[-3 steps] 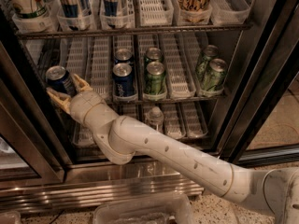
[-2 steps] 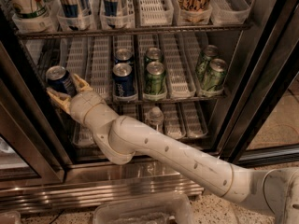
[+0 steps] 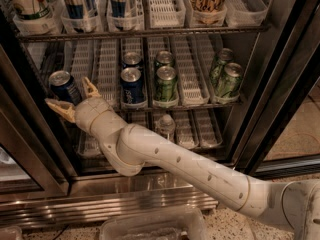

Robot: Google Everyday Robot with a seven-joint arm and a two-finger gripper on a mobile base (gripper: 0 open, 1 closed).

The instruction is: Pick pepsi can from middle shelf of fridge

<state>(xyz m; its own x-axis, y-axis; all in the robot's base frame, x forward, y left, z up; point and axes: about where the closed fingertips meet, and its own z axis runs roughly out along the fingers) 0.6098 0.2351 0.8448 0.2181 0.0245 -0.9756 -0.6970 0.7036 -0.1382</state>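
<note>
Dark blue aluminium pepsi can point(image 3: 65, 87), silver top, sat tilted at frame's 9 o'clock, off left front of wire-rack middle shelf point(image 3: 200, 105). White two-finger gripper point(image 3: 75, 98) held its tan fingers point(image 3: 59, 109) open beside it. At its 3 o'clock: second blue can point(image 3: 132, 86), green cans point(image 3: 166, 84), inside black-framed glass-door fridge point(image 3: 280, 84).

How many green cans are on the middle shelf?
4 green cans: two beside the blue cans, two far right. Others may be hidden. The end effector, far left, is open beside the pepsi can.
</note>
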